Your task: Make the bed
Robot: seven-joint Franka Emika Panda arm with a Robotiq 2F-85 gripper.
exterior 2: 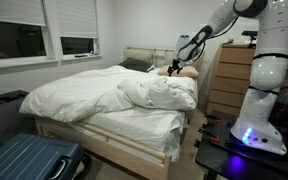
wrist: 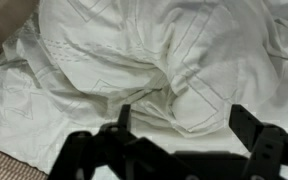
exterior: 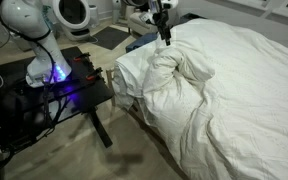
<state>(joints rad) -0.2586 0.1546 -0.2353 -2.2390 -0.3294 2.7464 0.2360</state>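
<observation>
In an exterior view, a window [exterior 2: 24, 40] is far left and a blue suitcase [exterior 2: 29, 160] lies on the floor by the bed's near corner. The bed [exterior 2: 104, 132] fills the middle, with its headboard [exterior 2: 139, 55] at the back wall. The white duvet [exterior 2: 84, 95] is rumpled and bunched into a lump toward the headboard end. The gripper [exterior 2: 174, 69] hangs just over that lump. Whether it touches the fabric cannot be told. Right of the bed is a wooden dresser [exterior 2: 229, 80]. Next comes the white arm [exterior 2: 269, 60], standing on a black table [exterior 2: 234, 150] with a blue glow.

In an exterior view, the table [exterior: 79, 88] is on the left, close beside the bed's edge, with cables around it. The twisted duvet lump [exterior: 169, 75] sits right of it under the gripper, and flatter duvet runs off to the right.

In the wrist view, brown-and-white checked fabric [wrist: 4, 168] shows at bottom left and duvet folds fill the rest. The gripper is released: its fingers [wrist: 122, 120] are spread wide, with nothing clamped between them and only fabric below.
</observation>
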